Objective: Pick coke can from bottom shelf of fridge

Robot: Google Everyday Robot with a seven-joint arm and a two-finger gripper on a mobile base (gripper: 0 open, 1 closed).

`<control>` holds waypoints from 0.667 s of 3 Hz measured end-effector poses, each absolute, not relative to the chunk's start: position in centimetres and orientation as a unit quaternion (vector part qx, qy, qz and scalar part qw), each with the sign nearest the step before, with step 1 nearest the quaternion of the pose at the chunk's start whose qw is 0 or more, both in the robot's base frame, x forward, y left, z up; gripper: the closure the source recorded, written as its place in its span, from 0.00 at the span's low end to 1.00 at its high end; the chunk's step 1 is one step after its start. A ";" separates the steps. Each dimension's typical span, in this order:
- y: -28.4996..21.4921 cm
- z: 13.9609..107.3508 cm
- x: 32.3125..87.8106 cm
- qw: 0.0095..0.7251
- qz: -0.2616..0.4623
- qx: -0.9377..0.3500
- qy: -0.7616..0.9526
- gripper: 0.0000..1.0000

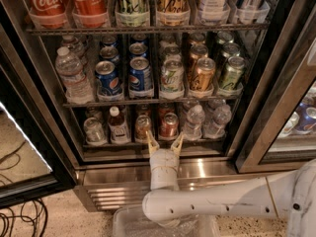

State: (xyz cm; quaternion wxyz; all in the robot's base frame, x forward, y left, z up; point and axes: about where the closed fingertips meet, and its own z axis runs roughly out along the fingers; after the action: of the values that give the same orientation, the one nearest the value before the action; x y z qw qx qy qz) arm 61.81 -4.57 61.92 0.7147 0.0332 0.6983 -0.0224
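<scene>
gripper [165, 145] low, at bottom shelf [106, 144] front edge | fingers [152, 146] spread, empty, likely to straddle can | coke can [169, 126] just beyond, front row, right of copper can [143, 127]

Setting: shop or office pantry, not certain which. Evidence: steel glass-door fridge [113, 177] stocked with rows of cans [140, 75] and water bottles [72, 77], speckled floor [54, 217]. Gripper [165, 145] at fridge's lower front edge.

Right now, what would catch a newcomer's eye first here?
The white gripper, jaws open, hovers at the fridge's bottom shelf, just in front of the red coke can. Above, big red Coca-Cola cans fill the top-left corner, with blue Pepsi cans on the middle rack.
</scene>
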 end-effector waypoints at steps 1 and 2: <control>-4.8 61.8 61.9 0.715 -0.023 0.037 0.698 0.32; -6.2 60.8 64.8 0.717 -0.011 0.035 0.696 0.38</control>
State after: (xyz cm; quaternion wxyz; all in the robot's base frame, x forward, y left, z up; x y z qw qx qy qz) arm 64.77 -6.17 60.81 0.7171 0.0349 0.6960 -0.0111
